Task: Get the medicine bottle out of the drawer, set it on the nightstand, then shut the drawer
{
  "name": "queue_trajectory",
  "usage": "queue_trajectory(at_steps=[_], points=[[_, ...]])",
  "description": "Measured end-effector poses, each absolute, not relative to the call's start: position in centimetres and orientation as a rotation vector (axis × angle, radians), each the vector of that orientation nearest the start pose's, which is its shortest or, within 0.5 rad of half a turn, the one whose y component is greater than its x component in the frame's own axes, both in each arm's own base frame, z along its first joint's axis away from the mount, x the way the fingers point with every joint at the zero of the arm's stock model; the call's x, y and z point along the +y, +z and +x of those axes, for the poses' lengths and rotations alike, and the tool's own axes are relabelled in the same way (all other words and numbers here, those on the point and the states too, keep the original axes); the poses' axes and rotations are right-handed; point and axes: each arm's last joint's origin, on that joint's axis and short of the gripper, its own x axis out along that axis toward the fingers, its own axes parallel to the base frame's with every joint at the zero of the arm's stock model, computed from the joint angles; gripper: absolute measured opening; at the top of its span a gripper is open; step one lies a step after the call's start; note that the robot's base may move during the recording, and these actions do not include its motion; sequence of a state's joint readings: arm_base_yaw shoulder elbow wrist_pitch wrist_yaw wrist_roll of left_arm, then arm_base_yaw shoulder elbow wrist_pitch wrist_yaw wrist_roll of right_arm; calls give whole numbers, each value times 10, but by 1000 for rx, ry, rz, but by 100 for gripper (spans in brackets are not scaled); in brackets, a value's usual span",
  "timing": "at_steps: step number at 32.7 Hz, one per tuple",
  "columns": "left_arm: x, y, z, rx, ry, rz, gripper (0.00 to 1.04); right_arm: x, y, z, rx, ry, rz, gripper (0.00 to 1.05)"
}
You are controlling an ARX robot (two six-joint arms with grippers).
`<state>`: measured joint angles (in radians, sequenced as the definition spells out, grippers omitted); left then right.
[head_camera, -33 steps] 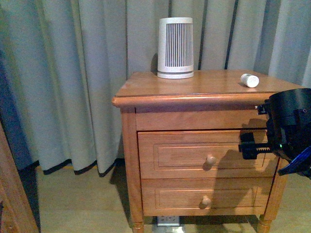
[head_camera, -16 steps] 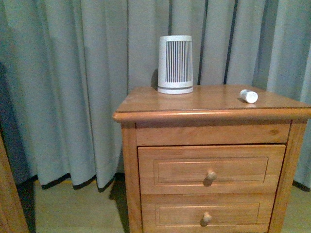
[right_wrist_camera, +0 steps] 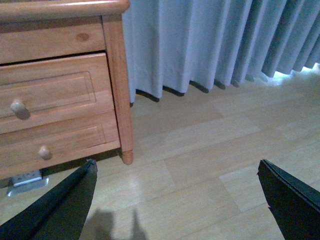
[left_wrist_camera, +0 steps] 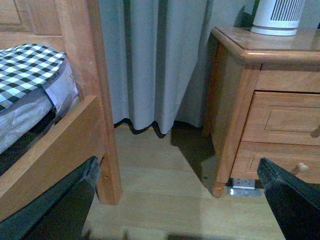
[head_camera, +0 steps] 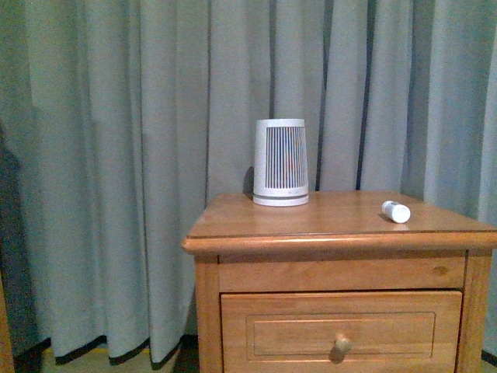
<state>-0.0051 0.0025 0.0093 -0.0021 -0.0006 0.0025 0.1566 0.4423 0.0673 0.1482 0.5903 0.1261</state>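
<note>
The medicine bottle (head_camera: 395,211) lies on its side on the nightstand (head_camera: 326,233) top, towards the right. The upper drawer (head_camera: 342,334) is shut flush, with its round knob (head_camera: 342,344) showing. It also shows in the right wrist view (right_wrist_camera: 50,92) and the left wrist view (left_wrist_camera: 287,120). Neither arm is in the front view. My left gripper (left_wrist_camera: 180,210) is open and empty, low over the floor left of the nightstand. My right gripper (right_wrist_camera: 180,205) is open and empty, over the floor right of the nightstand.
A large white slatted cylinder (head_camera: 280,162) stands at the back of the nightstand top. Grey curtains (head_camera: 116,171) hang behind. A wooden bed frame (left_wrist_camera: 85,100) with checked bedding stands left of the nightstand. The lower drawer (right_wrist_camera: 55,145) is shut. A power strip (left_wrist_camera: 244,184) lies under the nightstand.
The front view has risen, so the nightstand sits lower in frame and the lower drawer has dropped out. The right arm, seen by the upper drawer a second ago, has left the front view.
</note>
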Motion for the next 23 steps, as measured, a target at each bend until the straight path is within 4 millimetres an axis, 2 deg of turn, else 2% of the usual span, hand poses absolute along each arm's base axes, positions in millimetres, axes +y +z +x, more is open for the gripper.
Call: queue_trajectory(at_steps=[4, 11, 13, 15, 17, 23], points=[[0, 166, 97, -5, -5, 2, 98, 6, 158, 104, 176, -458, -10, 98], [0, 166, 97, -5, -5, 2, 98, 6, 159, 102, 148, -428, -22, 97], [0, 166, 97, -5, -5, 2, 98, 2, 160, 101, 78, -230, 11, 86], [0, 166, 97, -5, -5, 2, 98, -1, 167, 98, 0, -102, 24, 74], [-1, 166, 97, -5, -5, 2, 98, 0, 167, 97, -6, -11, 17, 64], [0, 166, 97, -5, -5, 2, 98, 0, 167, 97, -6, 2, 10, 36]])
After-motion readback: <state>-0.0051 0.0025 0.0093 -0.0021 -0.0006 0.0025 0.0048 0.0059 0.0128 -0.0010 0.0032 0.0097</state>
